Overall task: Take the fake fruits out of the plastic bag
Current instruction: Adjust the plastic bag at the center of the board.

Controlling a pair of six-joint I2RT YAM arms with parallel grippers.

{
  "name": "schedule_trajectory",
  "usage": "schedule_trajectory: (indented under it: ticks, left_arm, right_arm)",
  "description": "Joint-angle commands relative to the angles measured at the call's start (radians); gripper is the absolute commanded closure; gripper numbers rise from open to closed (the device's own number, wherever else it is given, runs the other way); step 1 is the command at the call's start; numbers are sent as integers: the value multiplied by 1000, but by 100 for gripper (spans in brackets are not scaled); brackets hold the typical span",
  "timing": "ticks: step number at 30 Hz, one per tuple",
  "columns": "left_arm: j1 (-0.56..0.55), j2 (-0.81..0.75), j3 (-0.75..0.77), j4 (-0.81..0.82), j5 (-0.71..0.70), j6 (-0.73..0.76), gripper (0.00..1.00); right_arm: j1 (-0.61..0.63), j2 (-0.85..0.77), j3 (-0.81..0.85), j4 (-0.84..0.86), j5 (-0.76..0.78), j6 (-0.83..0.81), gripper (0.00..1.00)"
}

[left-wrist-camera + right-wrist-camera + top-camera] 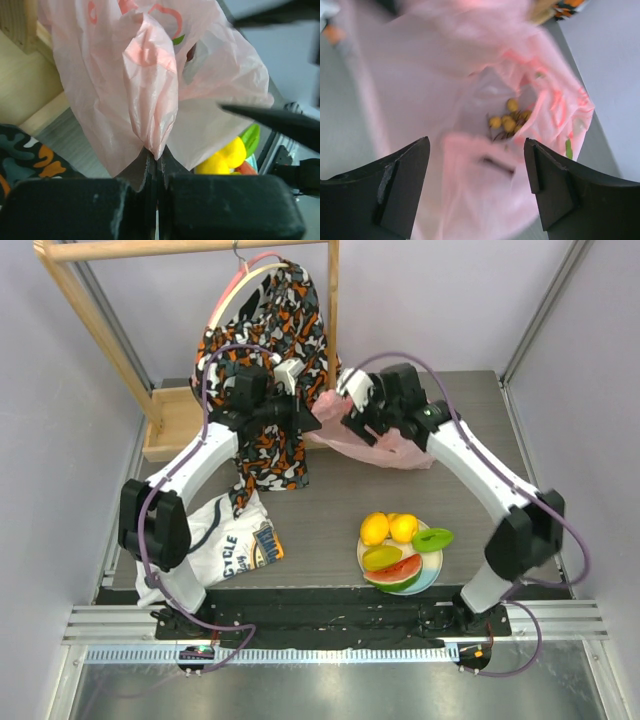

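The pink plastic bag (385, 447) lies at the back middle of the table. My left gripper (308, 416) is shut on a bunched fold of the bag (150, 95) and holds it up. My right gripper (358, 426) is open just above the bag's mouth (485, 150), touching nothing. A brownish-yellow grape bunch (509, 120) lies inside the bag. Two yellow lemons (388, 528), a green piece (432, 538) and a watermelon slice (397, 573) lie on the plate (432, 575). The lemons (225, 157) also show in the left wrist view.
A patterned orange-black-white garment (270, 370) hangs on a wooden rack (95, 330) at the back left, right behind the left gripper. A white printed shirt (225, 540) lies at the front left. A wooden base (175, 425) stands at the left.
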Motion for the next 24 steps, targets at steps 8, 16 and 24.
schedule_trajectory:
  ticks: [8,16,24]
  left_arm:
    - [-24,-191,-180,71,18,-53,100]
    - [-65,-226,-313,71,-41,13,100]
    - [-125,-134,-94,-30,-92,113,100]
  right_arm:
    - [-32,189,-11,24,211,163,28]
    - [-173,42,-247,10,381,169,29]
    - [-273,180,-91,133,492,120,27]
